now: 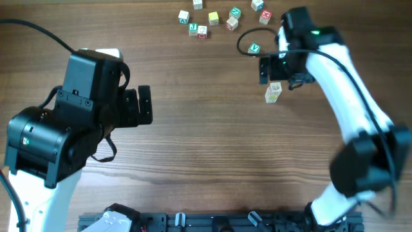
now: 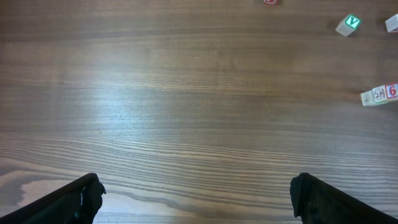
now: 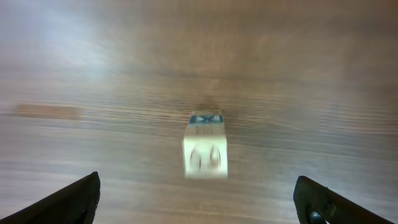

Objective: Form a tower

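The tower (image 1: 273,92) is two small pale wooden cubes stacked at the right of the table. It stands free, with nothing touching it. In the right wrist view the tower (image 3: 205,149) is blurred, showing a pale face with reddish marks. My right gripper (image 1: 281,76) hovers just behind it, and in its own view the right gripper (image 3: 199,199) is open wide with nothing between the fingers. The left wrist view catches the tower (image 2: 379,94) at its right edge. My left gripper (image 1: 143,105) is far to the left, and close up the left gripper (image 2: 196,196) is open and empty.
Several loose letter cubes (image 1: 212,18) lie scattered along the back edge. A green-faced cube (image 1: 254,48) sits inside a black cable loop (image 1: 248,38) behind the right gripper; that green cube (image 2: 348,25) also shows in the left wrist view.
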Controlling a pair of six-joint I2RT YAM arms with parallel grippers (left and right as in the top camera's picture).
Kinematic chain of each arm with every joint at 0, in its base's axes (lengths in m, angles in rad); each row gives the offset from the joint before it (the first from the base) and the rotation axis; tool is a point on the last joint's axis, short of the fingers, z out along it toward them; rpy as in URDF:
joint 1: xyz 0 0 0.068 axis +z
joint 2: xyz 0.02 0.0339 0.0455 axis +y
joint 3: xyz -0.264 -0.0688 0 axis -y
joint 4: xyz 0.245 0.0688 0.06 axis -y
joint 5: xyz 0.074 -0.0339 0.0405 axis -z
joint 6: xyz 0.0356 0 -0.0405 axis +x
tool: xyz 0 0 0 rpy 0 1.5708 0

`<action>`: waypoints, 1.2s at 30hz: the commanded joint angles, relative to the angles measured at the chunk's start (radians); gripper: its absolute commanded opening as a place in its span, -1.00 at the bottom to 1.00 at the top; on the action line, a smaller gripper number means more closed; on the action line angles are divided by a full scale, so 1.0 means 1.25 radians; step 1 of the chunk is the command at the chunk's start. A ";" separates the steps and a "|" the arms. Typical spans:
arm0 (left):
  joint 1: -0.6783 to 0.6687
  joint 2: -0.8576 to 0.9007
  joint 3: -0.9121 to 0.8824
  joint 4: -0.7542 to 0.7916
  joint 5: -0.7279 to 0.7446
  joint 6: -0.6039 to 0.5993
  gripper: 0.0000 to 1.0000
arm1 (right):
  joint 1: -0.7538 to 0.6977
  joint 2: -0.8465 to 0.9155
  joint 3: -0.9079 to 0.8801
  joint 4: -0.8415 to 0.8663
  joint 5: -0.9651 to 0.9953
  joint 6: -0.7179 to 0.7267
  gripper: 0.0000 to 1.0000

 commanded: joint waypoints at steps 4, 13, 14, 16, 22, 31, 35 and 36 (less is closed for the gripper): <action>0.002 -0.003 0.000 0.002 -0.013 -0.009 1.00 | -0.003 -0.424 0.022 -0.071 0.030 0.019 0.99; 0.002 -0.003 0.000 0.002 -0.013 -0.009 1.00 | -0.003 -0.779 0.021 -0.197 0.107 0.014 0.99; 0.002 -0.003 0.000 0.002 -0.013 -0.009 1.00 | -0.003 -0.807 0.010 -0.204 0.109 0.013 0.99; 0.002 -0.003 0.000 0.002 -0.013 -0.009 1.00 | -0.003 -0.840 -0.031 -0.200 0.125 0.014 1.00; 0.002 -0.003 0.000 0.002 -0.013 -0.009 1.00 | -0.003 -1.081 -0.446 0.137 0.126 0.014 0.99; 0.002 -0.003 0.000 0.002 -0.013 -0.009 1.00 | -0.130 -1.359 -0.949 0.725 -0.037 0.001 1.00; 0.002 -0.003 0.000 0.002 -0.013 -0.009 1.00 | -0.155 -1.440 -1.133 0.933 -0.051 0.025 1.00; 0.002 -0.003 0.000 0.002 -0.013 -0.009 1.00 | -0.161 -1.444 -1.171 0.968 -0.060 0.047 0.99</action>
